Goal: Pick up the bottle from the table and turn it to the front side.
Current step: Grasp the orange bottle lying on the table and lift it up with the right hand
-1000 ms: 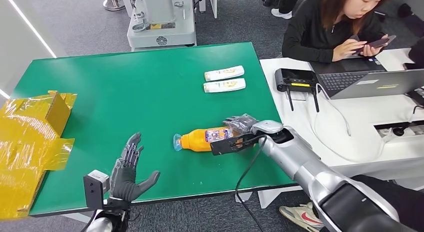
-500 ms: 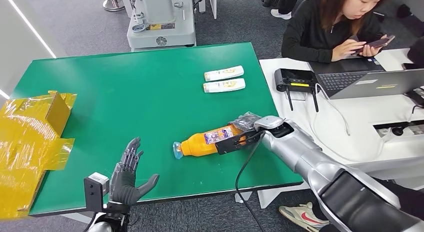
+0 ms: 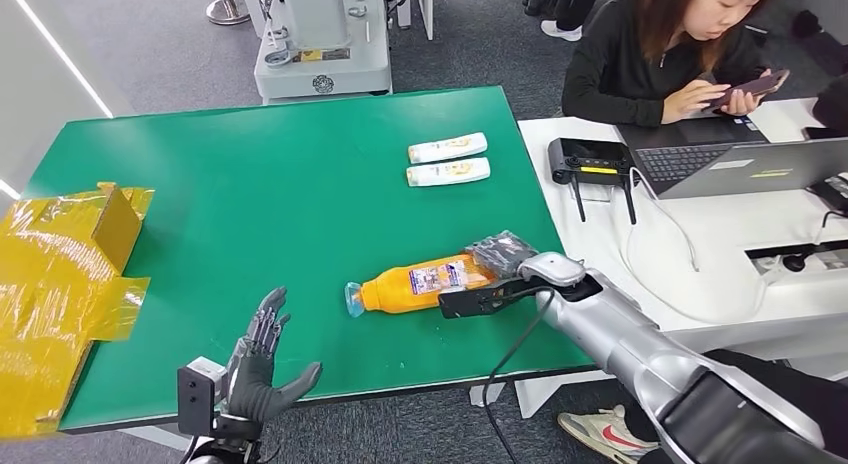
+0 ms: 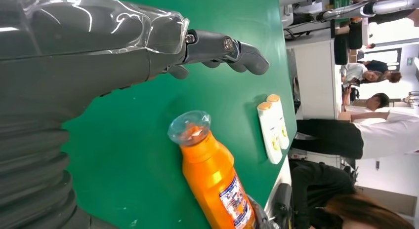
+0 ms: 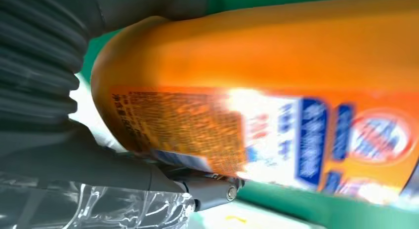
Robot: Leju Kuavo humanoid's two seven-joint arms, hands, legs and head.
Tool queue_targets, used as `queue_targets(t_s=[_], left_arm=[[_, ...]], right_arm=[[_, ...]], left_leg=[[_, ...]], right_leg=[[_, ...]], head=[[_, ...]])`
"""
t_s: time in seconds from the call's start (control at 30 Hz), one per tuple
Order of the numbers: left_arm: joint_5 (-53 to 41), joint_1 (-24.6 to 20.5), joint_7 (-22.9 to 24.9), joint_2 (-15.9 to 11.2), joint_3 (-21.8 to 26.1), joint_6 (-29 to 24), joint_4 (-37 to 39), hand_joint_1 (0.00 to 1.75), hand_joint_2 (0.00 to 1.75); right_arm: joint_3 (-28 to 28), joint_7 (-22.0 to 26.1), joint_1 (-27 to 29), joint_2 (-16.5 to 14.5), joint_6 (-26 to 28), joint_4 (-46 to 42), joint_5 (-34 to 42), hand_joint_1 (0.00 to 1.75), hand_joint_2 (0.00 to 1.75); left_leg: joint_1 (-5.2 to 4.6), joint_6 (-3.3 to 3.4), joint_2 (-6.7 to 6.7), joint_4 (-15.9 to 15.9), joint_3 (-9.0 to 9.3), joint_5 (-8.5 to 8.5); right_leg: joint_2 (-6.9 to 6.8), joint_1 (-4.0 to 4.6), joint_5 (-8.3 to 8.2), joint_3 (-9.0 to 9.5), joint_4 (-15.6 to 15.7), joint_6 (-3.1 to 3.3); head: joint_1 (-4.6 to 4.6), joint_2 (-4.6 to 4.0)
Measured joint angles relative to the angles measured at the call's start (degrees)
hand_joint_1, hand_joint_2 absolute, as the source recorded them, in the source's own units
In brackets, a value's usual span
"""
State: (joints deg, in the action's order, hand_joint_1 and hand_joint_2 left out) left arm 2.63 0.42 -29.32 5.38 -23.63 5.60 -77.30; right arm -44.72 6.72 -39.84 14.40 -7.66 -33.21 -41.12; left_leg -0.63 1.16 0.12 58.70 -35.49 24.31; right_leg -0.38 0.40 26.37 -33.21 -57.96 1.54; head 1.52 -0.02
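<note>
An orange bottle (image 3: 420, 282) with a clear cap and a blue-and-white label lies on its side on the green table (image 3: 300, 184), cap pointing toward my left. My right hand (image 3: 500, 256) grips its base end, and the right wrist view shows the bottle (image 5: 276, 86) close up against the hand (image 5: 74, 155). My left hand (image 3: 262, 359) hovers at the table's front edge, fingers spread, holding nothing. In the left wrist view that hand (image 4: 99, 66) is apart from the bottle (image 4: 212, 174).
Two small white tubes (image 3: 449, 158) lie further back on the table. A yellow wrapped box (image 3: 70, 274) sits at the left edge. To the right stands a white desk (image 3: 700, 234) with a laptop, a router and a seated person (image 3: 670, 54).
My right hand has swung the bottle slightly, so the bottle now lies at a different slant. My left hand has dropped a little toward the front edge.
</note>
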Motion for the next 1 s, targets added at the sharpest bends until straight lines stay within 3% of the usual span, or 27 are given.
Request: queue_targets(t_s=[0.17,0.3,0.8,1.0], left_arm=[[-0.6,1.0,-0.7,0.1,0.6,-0.8,-0.2,0.00,1.75],[-0.6,1.2,-1.0,0.3,1.0,-1.3,-0.2,0.00,1.75],[2.4,0.4,-1.4,-0.1,1.3,-4.3,0.0,0.00,1.75],[5.5,-1.3,0.3,-1.2,1.4,1.1,0.1,0.00,1.75]], right_arm=[[7.0,8.9,10.5,-0.2,4.1,-7.6,13.7,1.75,1.75],[11.3,10.2,16.1,-2.1,8.5,-12.3,15.0,1.75,1.75],[18.5,15.2,25.0,-7.7,15.1,-22.8,22.0,1.75,1.75],[21.3,18.5,26.4,-10.0,16.1,-26.2,26.7,1.75,1.75]], left_leg=[[0.00,0.01,-0.23,0.0,-0.22,0.01],[0.02,0.00,-0.26,0.0,-0.28,0.01],[0.00,0.00,-0.22,0.0,-0.33,0.02],[0.02,-0.02,-0.23,0.0,-0.34,-0.01]], right_leg=[[-0.24,0.01,0.05,-0.12,0.0,-0.03],[-0.27,0.02,0.12,-0.22,0.0,-0.03],[-0.24,0.01,0.16,-0.26,0.0,-0.03],[-0.25,0.02,0.14,-0.30,0.0,-0.01]], head=[[0.00,0.00],[-0.02,0.00],[-0.01,0.00],[0.00,0.00]])
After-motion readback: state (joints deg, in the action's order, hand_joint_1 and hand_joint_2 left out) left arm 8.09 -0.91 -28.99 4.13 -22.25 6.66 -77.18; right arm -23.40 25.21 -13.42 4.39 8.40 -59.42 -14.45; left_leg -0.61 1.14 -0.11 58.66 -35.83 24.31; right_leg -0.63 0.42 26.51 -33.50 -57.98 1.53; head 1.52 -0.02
